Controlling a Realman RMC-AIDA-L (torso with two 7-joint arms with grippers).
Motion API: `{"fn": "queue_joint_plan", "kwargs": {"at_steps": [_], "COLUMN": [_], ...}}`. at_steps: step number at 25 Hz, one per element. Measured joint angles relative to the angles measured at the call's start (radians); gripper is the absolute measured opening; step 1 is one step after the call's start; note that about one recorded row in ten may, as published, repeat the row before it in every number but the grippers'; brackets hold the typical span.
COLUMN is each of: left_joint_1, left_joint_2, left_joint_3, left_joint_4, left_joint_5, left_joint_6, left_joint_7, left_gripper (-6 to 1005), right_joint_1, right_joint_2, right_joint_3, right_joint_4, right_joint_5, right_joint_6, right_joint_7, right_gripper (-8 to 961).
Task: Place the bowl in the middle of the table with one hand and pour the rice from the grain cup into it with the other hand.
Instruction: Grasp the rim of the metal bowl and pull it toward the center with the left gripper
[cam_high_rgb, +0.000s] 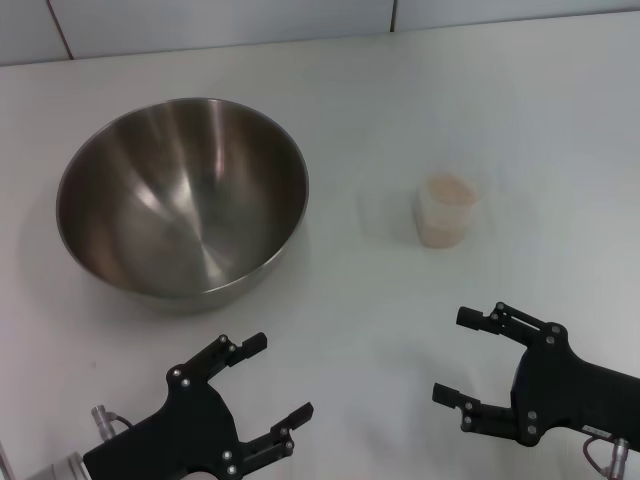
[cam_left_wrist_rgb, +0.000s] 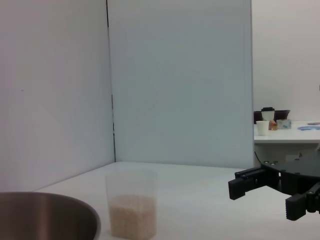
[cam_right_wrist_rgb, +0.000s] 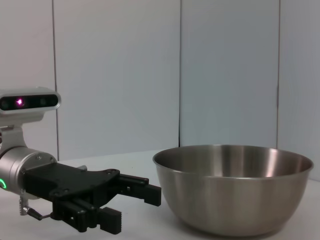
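Head view gives you the whole layout, so read it from the left: the bowl (cam_high_rgb: 182, 196) sits upright on the left half of the table (cam_high_rgb: 360, 120), its brushed steel inside bare. Near to it, toward the robot, you have the left gripper (cam_high_rgb: 269, 379) low over the tabletop, its two black fingers spread wide apart with nothing between them; it is close to the bowl's near rim but not touching it. Move your eye right and you reach the grain cup (cam_high_rgb: 445, 210), standing upright on the table, well apart from the bowl, with the rice (cam_high_rgb: 449, 190) filling it partway as a pale granular mass. Farther right and nearer the robot is the right gripper (cam_high_rgb: 467, 356), also low over the table, fingers held wide open and holding nothing, clearly short of the cup. The left wrist view shows you the bowl's rim (cam_left_wrist_rgb: 47, 212), the cup (cam_left_wrist_rgb: 132, 204) with the rice (cam_left_wrist_rgb: 132, 216) in its lower part, and the right gripper's fingers (cam_left_wrist_rgb: 248, 185) beyond. The right wrist view shows you the left gripper (cam_right_wrist_rgb: 135, 202) just beside the bowl (cam_right_wrist_rgb: 232, 187), apart from it.
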Motion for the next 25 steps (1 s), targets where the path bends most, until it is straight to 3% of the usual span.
{"fn": "queue_joint_plan", "kwargs": {"at_steps": [8, 11, 12, 15, 16, 17, 20, 21, 22, 23, 25], "left_joint_1": [-0.016, -0.003, 0.001, -0.001, -0.004, -0.008, 0.025, 0.05, 0.113, 0.113, 0.163], "left_joint_2": [0.008, 0.009, 0.011, 0.016, 0.022, 0.045, 0.084, 0.096, 0.109, 0.109, 0.11], "left_joint_3": [-0.004, -0.015, -0.064, -0.112, -0.161, -0.252, -0.379, -0.432, -0.513, -0.513, -0.568], "left_joint_4": [-0.005, 0.019, 0.044, 0.063, 0.088, 0.155, 0.32, 0.419, 0.642, 0.642, 0.853], "left_joint_5": [0.0, -0.005, -0.013, -0.011, -0.005, 0.006, 0.054, 0.102, 0.218, 0.218, 0.386], "left_joint_6": [0.02, 0.133, 0.267, 0.327, 0.374, 0.407, 0.322, 0.239, 0.041, 0.041, -0.215], "left_joint_7": [-0.049, -0.052, -0.097, -0.154, -0.222, -0.356, -0.514, -0.581, -0.706, -0.706, -0.883], "left_gripper": [812, 812, 812, 812, 811, 811, 811, 811, 811, 811, 811], "right_joint_1": [0.005, 0.002, 0.002, 0.003, 0.004, 0.004, 0.004, 0.004, 0.004, 0.004, 0.004], "right_joint_2": [0.0, 0.0, 0.002, 0.003, 0.004, 0.006, 0.006, 0.006, 0.006, 0.006, 0.005], "right_joint_3": [0.0, 0.001, 0.001, 0.002, 0.002, 0.002, 0.002, 0.002, 0.002, 0.002, 0.003], "right_joint_4": [0.0, 0.0, 0.0, 0.0, 0.0, 0.0, 0.0, 0.0, 0.0, 0.0, 0.0], "right_joint_5": [0.0, 0.002, 0.002, 0.002, 0.002, 0.002, 0.002, 0.002, 0.002, 0.002, 0.002], "right_joint_6": [0.001, 0.001, 0.001, 0.001, 0.001, 0.001, 0.001, 0.001, 0.001, 0.001, -0.002], "right_joint_7": [0.0, 0.0, 0.0, 0.0, 0.0, 0.0, 0.0, 0.0, 0.0, 0.0, 0.0], "right_gripper": [826, 826, 826, 825, 825, 825, 825, 825, 825, 825, 825]}}
